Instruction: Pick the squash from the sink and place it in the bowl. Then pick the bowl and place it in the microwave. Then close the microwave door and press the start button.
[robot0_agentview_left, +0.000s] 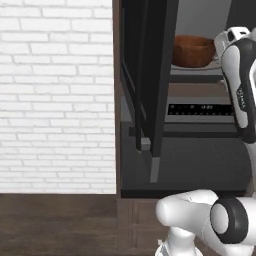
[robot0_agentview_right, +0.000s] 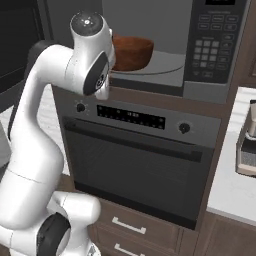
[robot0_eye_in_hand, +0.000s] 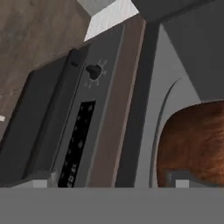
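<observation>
Reddish-brown bowl (robot0_agentview_right: 131, 53) set on the microwave (robot0_agentview_right: 170, 75) turntable, upper centre.
Gripper (robot0_eye_in_hand: 112, 183) jaws apart, holding nothing; next, swing the microwave door (robot0_agentview_left: 150, 80) shut.

no text, brand or number can be read. faint marks are seen on the microwave (robot0_agentview_right: 170, 45) keypad (robot0_agentview_right: 207, 52) and on the oven (robot0_agentview_right: 140, 160) display strip (robot0_agentview_right: 131, 117), too blurred to be made out.

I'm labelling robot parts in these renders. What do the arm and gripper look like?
The arm is made of glossy white rounded segments with dark grey joint bands and round grey end caps. No cables or clear markings show. In the hand view, the gripper shows two small grey, square-edged fingertips.
</observation>
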